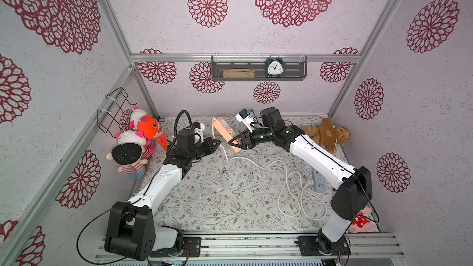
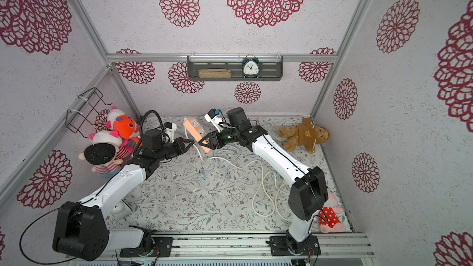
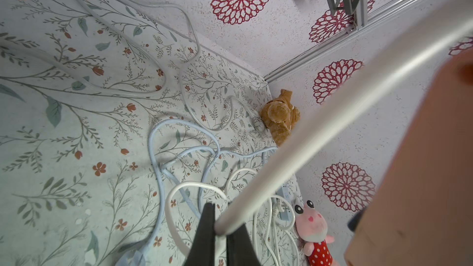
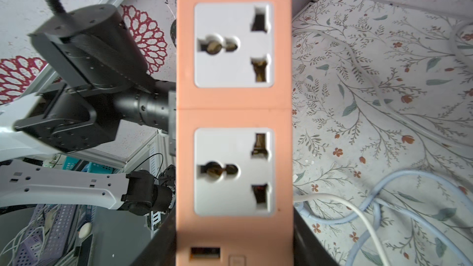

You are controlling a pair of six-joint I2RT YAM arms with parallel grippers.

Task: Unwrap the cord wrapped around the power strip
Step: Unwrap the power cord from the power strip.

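The orange power strip (image 1: 224,130) (image 2: 195,129) is held tilted above the table near the back. My right gripper (image 1: 236,143) (image 2: 206,142) is shut on its near end. In the right wrist view its socket face (image 4: 234,113) fills the middle, one black finger on each side at my right gripper (image 4: 234,246), and no cord crosses that face. Its white cord (image 1: 214,130) (image 3: 332,113) runs taut from the strip's far end. My left gripper (image 1: 217,143) (image 2: 190,143) (image 3: 222,216) is shut on it, just left of the strip.
Loose white cord loops (image 1: 289,188) and a light-blue cord (image 1: 245,154) lie on the floral table, with a white power strip (image 1: 318,182) at the right. Plush toys (image 1: 143,134) crowd the left wall; a brown bear (image 1: 327,133) and pink doll (image 1: 361,222) sit at the right.
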